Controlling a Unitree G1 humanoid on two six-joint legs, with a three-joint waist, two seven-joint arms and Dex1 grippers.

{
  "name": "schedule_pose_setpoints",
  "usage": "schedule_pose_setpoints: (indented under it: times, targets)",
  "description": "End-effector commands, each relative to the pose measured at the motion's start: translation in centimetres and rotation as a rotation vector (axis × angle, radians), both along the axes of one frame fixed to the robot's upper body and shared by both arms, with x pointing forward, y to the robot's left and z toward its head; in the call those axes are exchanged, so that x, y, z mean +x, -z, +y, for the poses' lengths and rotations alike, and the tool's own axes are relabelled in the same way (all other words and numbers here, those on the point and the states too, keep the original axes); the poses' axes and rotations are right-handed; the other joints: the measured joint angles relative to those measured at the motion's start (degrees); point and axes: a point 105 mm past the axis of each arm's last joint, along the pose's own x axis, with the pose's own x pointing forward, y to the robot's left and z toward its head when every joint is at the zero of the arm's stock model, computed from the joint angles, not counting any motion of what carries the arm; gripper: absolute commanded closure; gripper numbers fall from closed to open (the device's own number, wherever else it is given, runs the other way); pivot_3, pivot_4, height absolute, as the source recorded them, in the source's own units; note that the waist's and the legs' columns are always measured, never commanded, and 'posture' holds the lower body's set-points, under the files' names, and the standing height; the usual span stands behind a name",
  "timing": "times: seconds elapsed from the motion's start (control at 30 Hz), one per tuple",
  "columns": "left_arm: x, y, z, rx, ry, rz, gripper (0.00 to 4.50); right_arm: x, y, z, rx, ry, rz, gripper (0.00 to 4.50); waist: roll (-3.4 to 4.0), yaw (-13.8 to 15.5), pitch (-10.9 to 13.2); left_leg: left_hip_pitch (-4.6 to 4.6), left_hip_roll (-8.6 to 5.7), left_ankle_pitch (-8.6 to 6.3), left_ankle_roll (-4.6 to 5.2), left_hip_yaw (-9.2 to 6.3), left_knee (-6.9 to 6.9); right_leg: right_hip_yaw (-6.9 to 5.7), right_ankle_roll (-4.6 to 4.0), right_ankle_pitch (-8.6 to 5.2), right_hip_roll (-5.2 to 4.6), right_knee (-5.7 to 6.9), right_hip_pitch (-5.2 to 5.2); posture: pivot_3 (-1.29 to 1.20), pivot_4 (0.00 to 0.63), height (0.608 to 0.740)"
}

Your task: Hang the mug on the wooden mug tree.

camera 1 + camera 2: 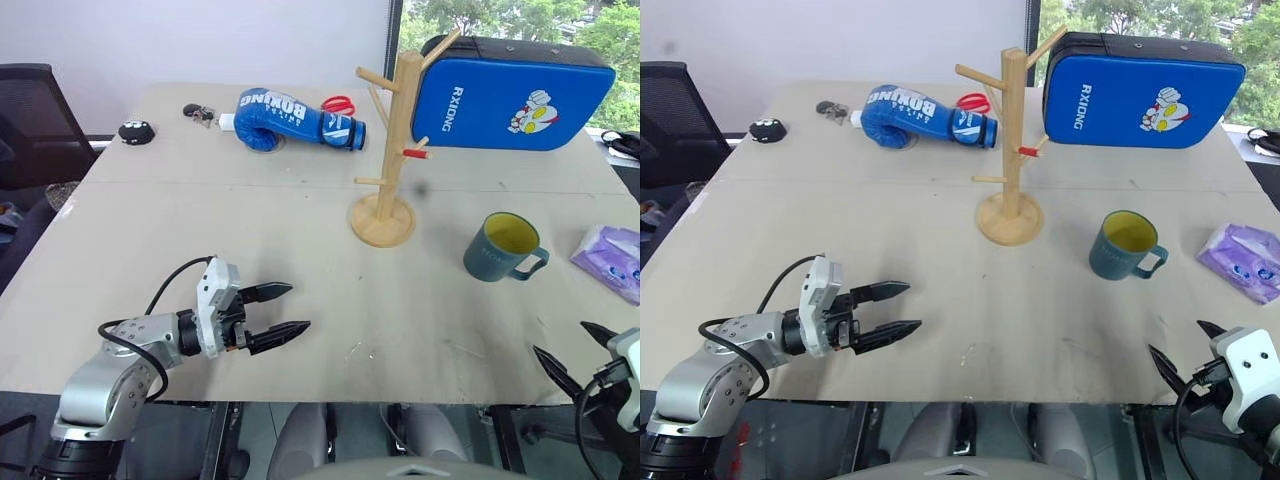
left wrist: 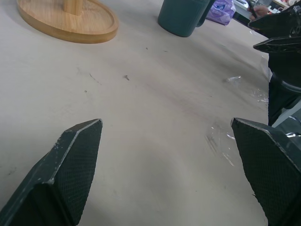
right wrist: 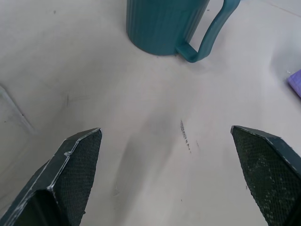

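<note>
At the lower left of the head view the left gripper [image 1: 282, 311] hovers over the table [image 1: 300, 250], its fingers spread wide and empty. At upper centre-left lies a blue boxing glove [image 1: 290, 118]. Right of centre stands the wooden mug tree [image 1: 390, 150], upright on its round base, with a blue kick pad [image 1: 510, 92] behind it. Further right, apart from the tree, the mug [image 1: 502, 248] sits upright on the table, handle toward the lower right. At the lower right corner the right gripper [image 1: 575, 355] is wide open, holding nothing.
</note>
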Motion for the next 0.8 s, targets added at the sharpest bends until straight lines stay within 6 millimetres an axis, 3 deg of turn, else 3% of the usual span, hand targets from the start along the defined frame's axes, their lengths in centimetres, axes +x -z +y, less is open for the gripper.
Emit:
schedule_pose_setpoints:
  times: [0.03, 0.13, 0.47, 0.57, 0.63, 0.8]
  targets:
    - [0.1, -2.1, -0.9, -0.023, 0.053, -0.078, 0.0, 1.1, -1.1, 0.5, 0.008, 0.052, -0.091, 0.05, 0.0, 0.04, 0.0, 0.0, 0.0, 0.0, 0.0, 0.0, 0.0, -0.01, 0.0, 0.0, 0.0, 0.0, 0.0, 0.0, 0.15, 0.74]
    - [-0.3, -4.1, -2.6, -0.07, 0.187, -0.133, 0.0, 2.5, -1.7, 0.9, 0.036, 0.184, -0.153, 0.05, -0.06, 0.3, 0.03, -0.01, 0.04, 0.01, -0.01, -0.08, 0.05, -0.07, 0.02, -0.01, 0.06, 0.01, -0.01, 0.0, 0.15, 0.74]
    - [-1.3, -5.7, -4.7, -0.093, 0.336, -0.194, 0.0, 6.2, -0.4, 1.4, 0.122, 0.409, -0.213, 0.05, 0.22, 0.34, -0.05, -0.06, -0.03, 0.02, -0.02, 0.06, 0.0, -0.06, -0.1, 0.06, 0.38, 0.02, -0.08, 0.0, 0.15, 0.74]
    - [-1.6, -5.7, -4.7, -0.09, 0.332, -0.202, 0.0, 7.4, 0.1, 2.2, 0.145, 0.414, -0.221, 0.87, 0.23, 0.35, -0.04, -0.05, -0.03, 0.02, -0.02, 0.06, -0.01, -0.05, -0.1, 0.06, 0.42, 0.02, -0.08, 0.0, 0.15, 0.74]
    - [-1.7, -5.6, -4.7, -0.088, 0.327, -0.205, 0.0, 7.8, 0.5, 2.2, 0.133, 0.428, -0.218, 1.82, 0.24, 0.34, -0.03, -0.06, -0.03, 0.02, -0.02, 0.08, -0.01, -0.03, -0.1, 0.05, 0.43, 0.02, -0.08, 0.0, 0.15, 0.74]
    - [-2.1, -5.6, -4.6, -0.083, 0.305, -0.219, 0.0, 8.8, 0.5, 1.7, 0.138, 0.449, -0.24, 1.82, 0.24, 0.23, -0.03, -0.03, -0.02, 0.02, -0.02, 0.1, -0.01, 0.01, -0.09, 0.05, 0.44, 0.03, -0.08, 0.0, 0.15, 0.74]
